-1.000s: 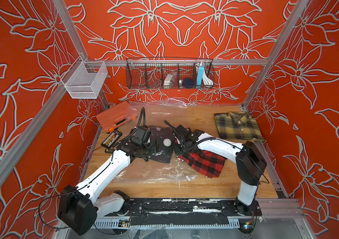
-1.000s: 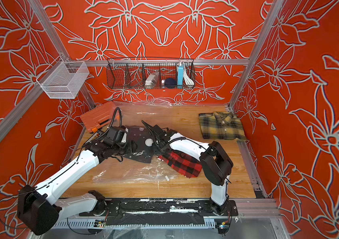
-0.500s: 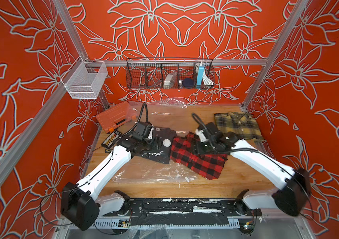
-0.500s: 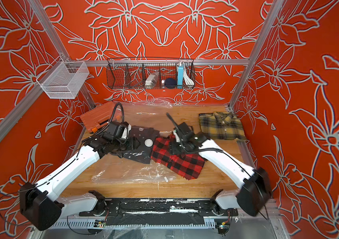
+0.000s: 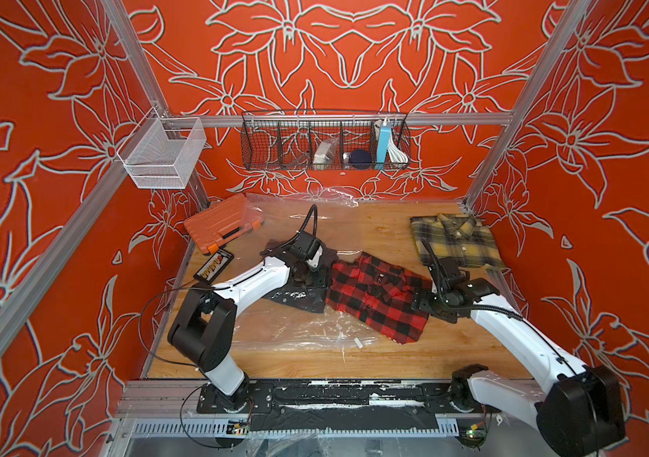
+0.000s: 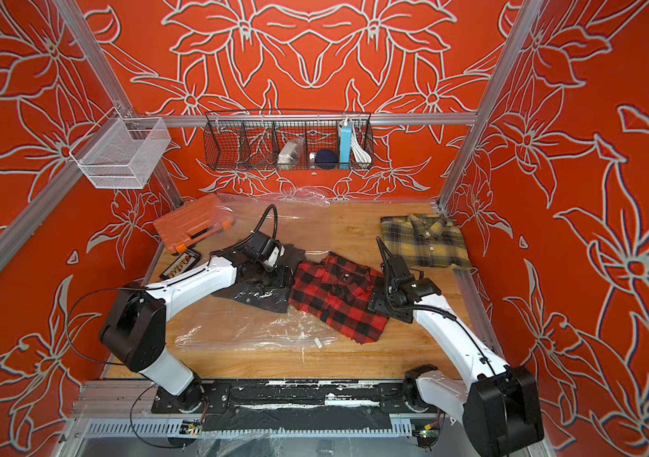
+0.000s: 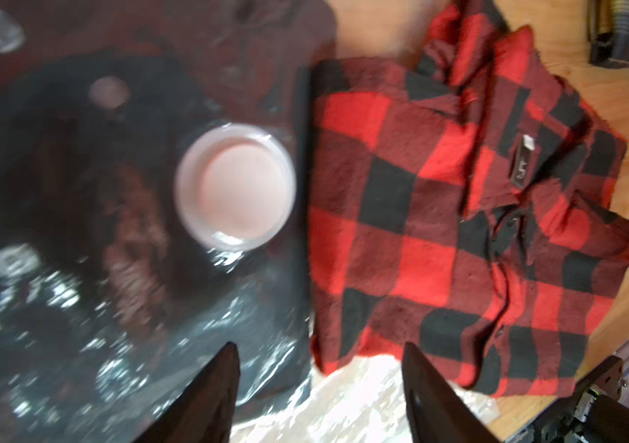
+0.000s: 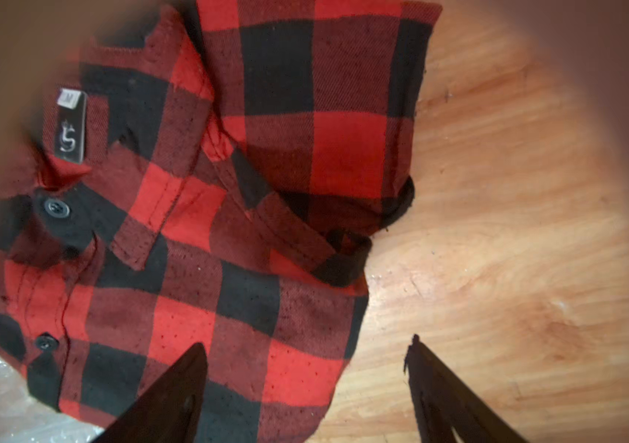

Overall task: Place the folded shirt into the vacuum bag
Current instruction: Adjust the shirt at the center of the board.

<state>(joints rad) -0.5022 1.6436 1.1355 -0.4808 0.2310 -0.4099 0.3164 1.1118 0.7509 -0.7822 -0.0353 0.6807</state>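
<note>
Your wooden desk [image 5: 374, 360] carries the vacuum bag [image 5: 299, 330], which lies flat left of centre and reaches from the far edge almost to the front edge. The red-and-black plaid shirt [image 5: 374, 296] lies at mid-desk. Its left edge touches a dark garment [image 5: 299, 298] that sits under the bag's film, and its near corner overlaps the clear plastic. You cannot tell whether any of it is inside the bag.

A yellow plaid shirt [image 5: 453, 241] lies folded in the far right corner, and an orange case [image 5: 222, 225] lies in the far left one.

Your left gripper [image 7: 318, 347] hovers over the bag, fingers spread, nothing between them. Your right gripper [image 8: 307, 341] is likewise spread, with one finger above the red shirt's right edge and the other above bare wood.

The white valve cap [image 7: 234, 188] sits over the dark garment, just beside the red shirt. A small white slider clip [image 5: 358, 343] lies near that shirt's near corner.
</note>
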